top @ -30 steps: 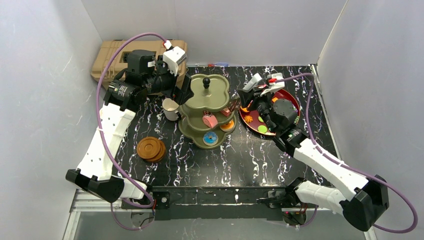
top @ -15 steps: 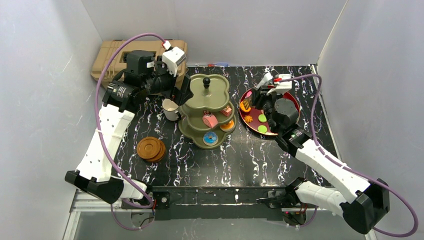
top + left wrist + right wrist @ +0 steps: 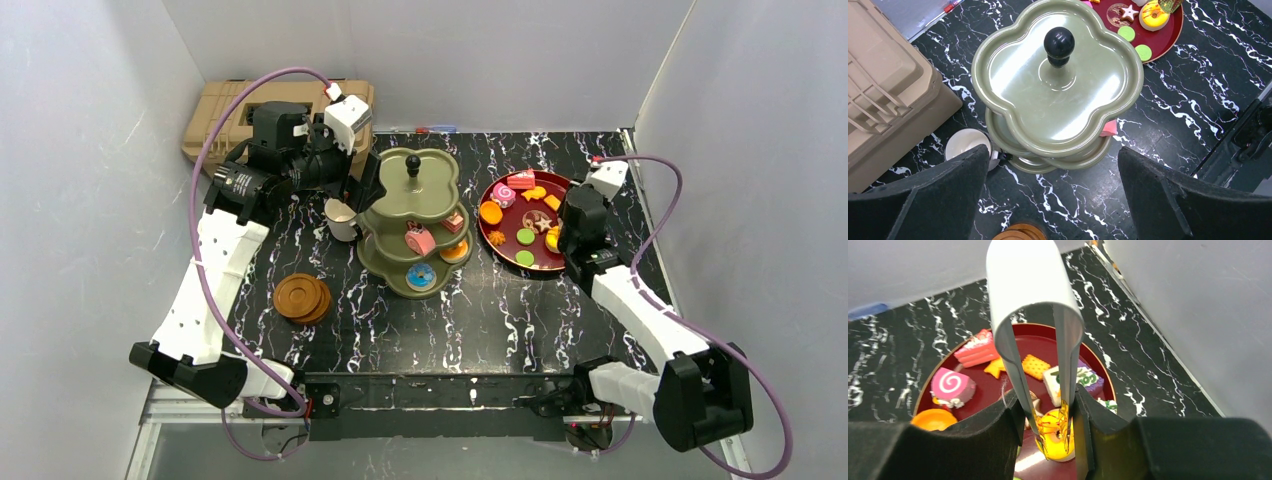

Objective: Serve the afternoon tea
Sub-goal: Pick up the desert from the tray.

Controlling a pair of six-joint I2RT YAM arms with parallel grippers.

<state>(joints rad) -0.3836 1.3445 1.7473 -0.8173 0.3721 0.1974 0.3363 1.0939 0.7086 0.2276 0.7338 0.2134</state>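
The olive-green three-tier stand (image 3: 410,215) with its black knob (image 3: 1058,41) stands mid-table and carries a pink roll (image 3: 418,241), a blue doughnut (image 3: 421,277) and other small pastries. My left gripper (image 3: 1053,200) hangs open above the stand's left side, holding nothing. A white mug (image 3: 965,145) sits beside the stand. Wooden saucers (image 3: 302,297) are stacked at the front left. My right gripper (image 3: 1048,415) is shut on silver tongs (image 3: 1033,300). The tongs' tips are just over a yellow doughnut (image 3: 1055,437) on the dark-red plate (image 3: 498,250).
A tan toolbox (image 3: 225,115) stands at the back left, close behind my left arm. The red plate holds several more pastries, among them a pink swirl roll (image 3: 950,385) and a cracker (image 3: 1036,366). The white side wall (image 3: 1198,315) rises just right of the plate.
My right arm swung from the stand's side back to the right, over the red plate, and the tongs now come to the yellow doughnut. The left arm has not moved.
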